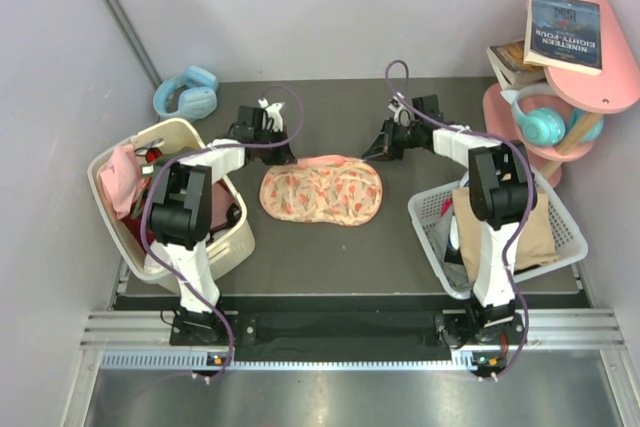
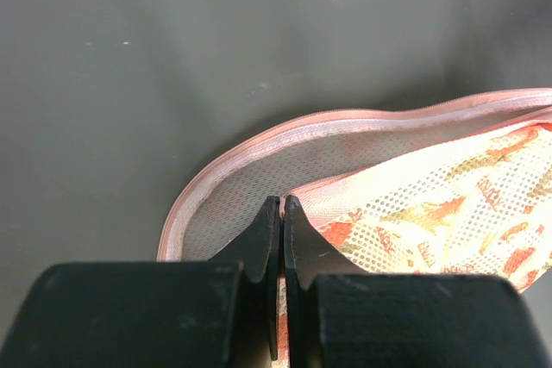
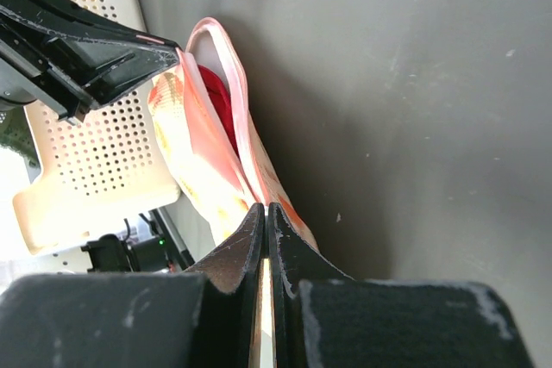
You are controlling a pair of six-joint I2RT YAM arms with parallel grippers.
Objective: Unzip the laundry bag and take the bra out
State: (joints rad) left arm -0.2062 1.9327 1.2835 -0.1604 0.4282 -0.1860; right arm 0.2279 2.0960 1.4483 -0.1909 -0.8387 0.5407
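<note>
The laundry bag (image 1: 322, 194), cream-peach with an orange print and pink zip trim, lies flat mid-table. My left gripper (image 1: 285, 159) is at its back left end. In the left wrist view that gripper (image 2: 282, 201) is shut on the edge of the printed top flap (image 2: 431, 204), and pale mesh lining (image 2: 285, 161) shows beneath. My right gripper (image 1: 376, 153) is at the back right end. In the right wrist view it (image 3: 266, 206) is shut on the bag's edge (image 3: 194, 152). The bag gapes there, and the deep red bra (image 3: 216, 96) shows inside.
A cream basket (image 1: 215, 247) with pink clothes (image 1: 118, 179) stands at the left. At the right a white basket (image 1: 430, 217) holds tan cloth (image 1: 520, 227). Blue headphones (image 1: 186, 94) lie back left. A pink shelf (image 1: 600, 87) with a book (image 1: 565, 32) stands back right.
</note>
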